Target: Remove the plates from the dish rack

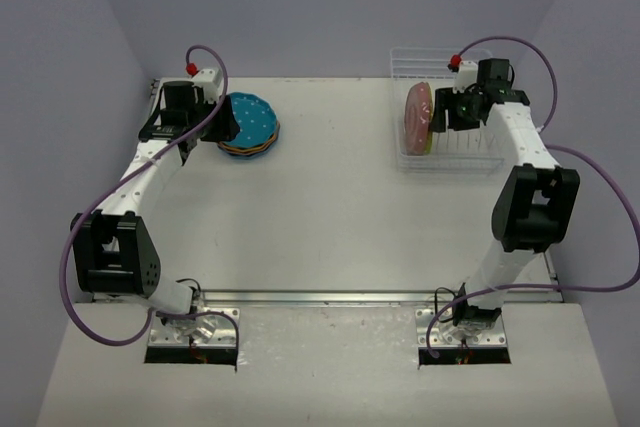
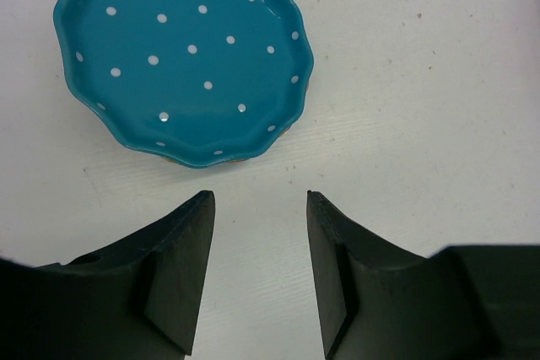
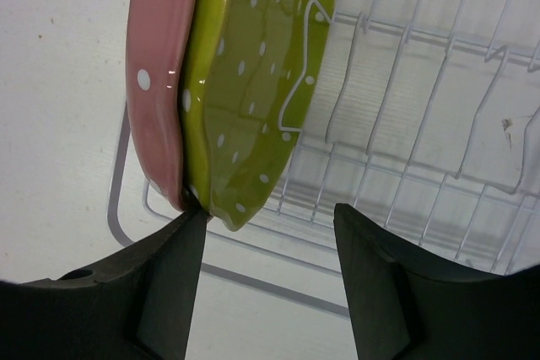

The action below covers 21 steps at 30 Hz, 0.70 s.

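The clear wire dish rack (image 1: 455, 152) stands at the far right; it also shows in the right wrist view (image 3: 405, 166). A pink plate (image 1: 417, 115) and a yellow-green plate (image 3: 253, 82) stand on edge side by side at the rack's left end; the pink plate (image 3: 156, 73) is the outer one. My right gripper (image 3: 270, 217) is open just above them, its left fingertip (image 3: 181, 233) at the seam between the two plates. A blue plate (image 1: 250, 119) lies on an orange-yellow plate at the far left. My left gripper (image 2: 260, 200) is open and empty just beside the blue plate (image 2: 181, 56).
The rack's remaining slots (image 3: 439, 107) right of the plates hold nothing. The back wall runs just behind the rack and the plate stack. The table's right edge (image 1: 553, 197) is near the rack.
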Each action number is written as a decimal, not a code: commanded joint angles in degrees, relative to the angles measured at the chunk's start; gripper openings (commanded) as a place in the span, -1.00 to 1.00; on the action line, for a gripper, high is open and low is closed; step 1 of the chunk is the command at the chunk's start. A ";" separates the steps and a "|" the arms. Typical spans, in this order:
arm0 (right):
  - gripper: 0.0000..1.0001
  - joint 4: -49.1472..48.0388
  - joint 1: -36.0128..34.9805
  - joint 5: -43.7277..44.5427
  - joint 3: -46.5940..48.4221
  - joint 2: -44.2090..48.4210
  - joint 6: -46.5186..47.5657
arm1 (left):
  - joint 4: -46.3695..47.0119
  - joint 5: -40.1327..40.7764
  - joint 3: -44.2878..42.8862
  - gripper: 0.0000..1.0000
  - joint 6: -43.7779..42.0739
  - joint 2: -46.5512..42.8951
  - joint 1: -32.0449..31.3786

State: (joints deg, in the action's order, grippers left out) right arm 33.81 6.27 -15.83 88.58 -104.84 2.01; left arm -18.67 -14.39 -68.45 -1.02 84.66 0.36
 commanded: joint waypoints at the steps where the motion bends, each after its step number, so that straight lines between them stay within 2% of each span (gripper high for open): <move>1: 0.23 -9.40 1.96 5.74 -1.60 4.02 -1.65 | 2.55 0.19 -0.11 -0.09 0.40 0.15 0.25; 11: 0.20 -9.64 6.08 6.95 -5.00 6.26 -4.07 | 2.73 -0.28 -0.65 -0.08 2.25 0.75 0.31; 21: 0.20 -7.73 6.65 -6.20 -2.71 7.29 -7.56 | 2.13 -0.09 -1.24 -0.08 1.95 0.75 0.25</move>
State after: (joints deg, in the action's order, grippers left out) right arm 28.32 12.06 -15.79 83.16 -100.20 -2.79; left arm -18.40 -14.44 -68.45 0.49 85.62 0.36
